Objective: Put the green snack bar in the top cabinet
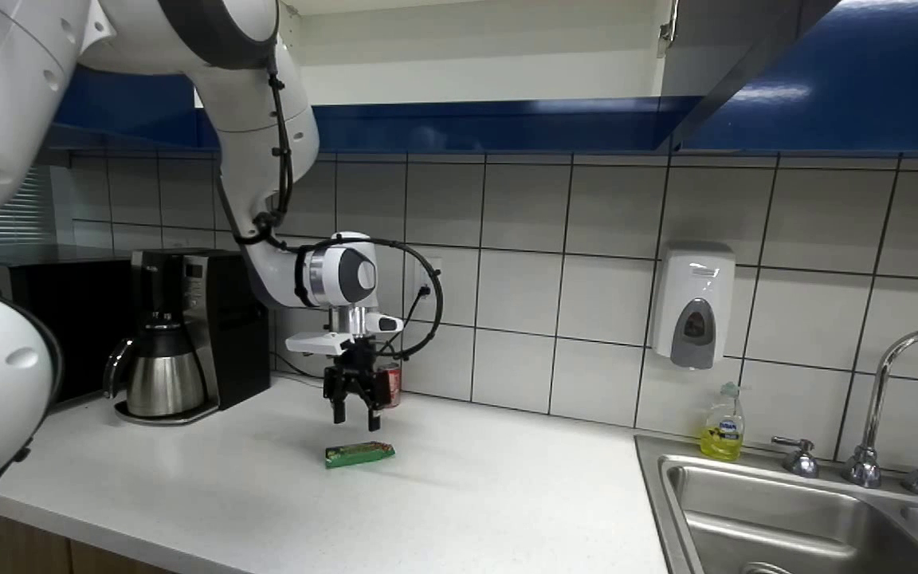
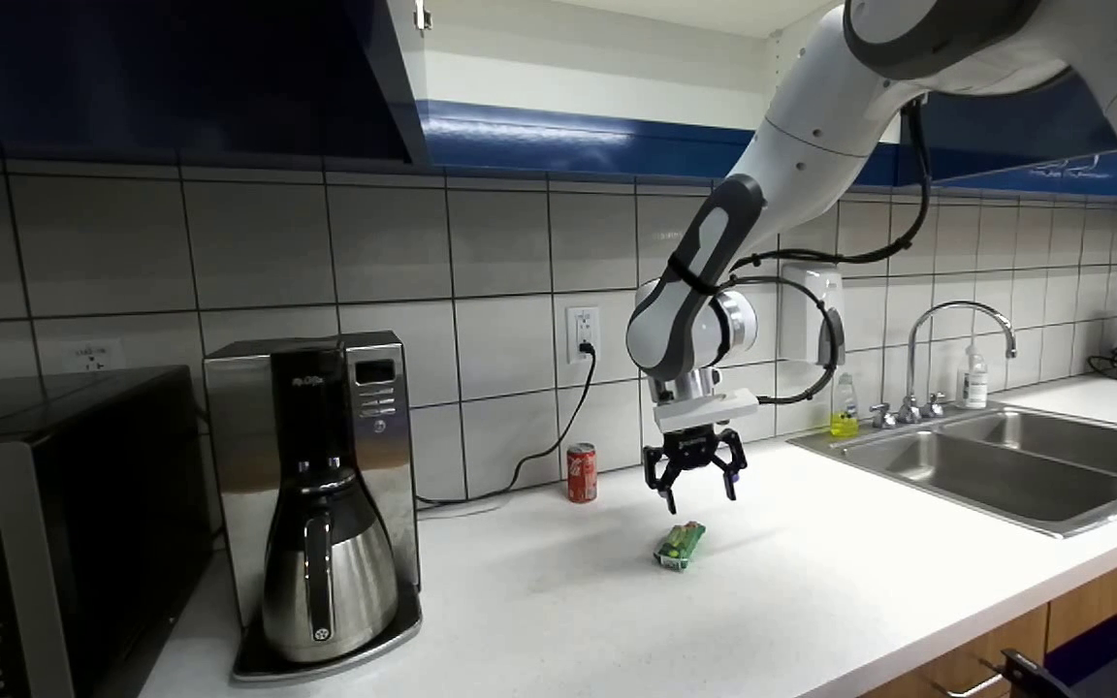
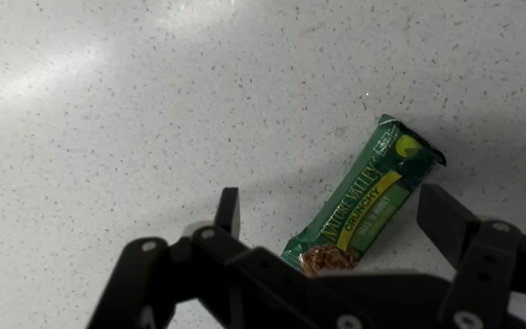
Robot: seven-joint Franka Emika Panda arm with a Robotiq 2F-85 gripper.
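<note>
Green snack bar (image 3: 363, 196) flat on counter (image 1: 499, 502), printed side up; blue-edged top cabinet (image 1: 475, 125) open.

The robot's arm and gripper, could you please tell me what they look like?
The arm is white and rounded, with dark grey panels and a silver collar near its end. Black cabling is strapped along it and loops out near that end. A white block sits above the gripper, which is black and angular, with two blocky fingers and a pale marking too small to read.
</note>
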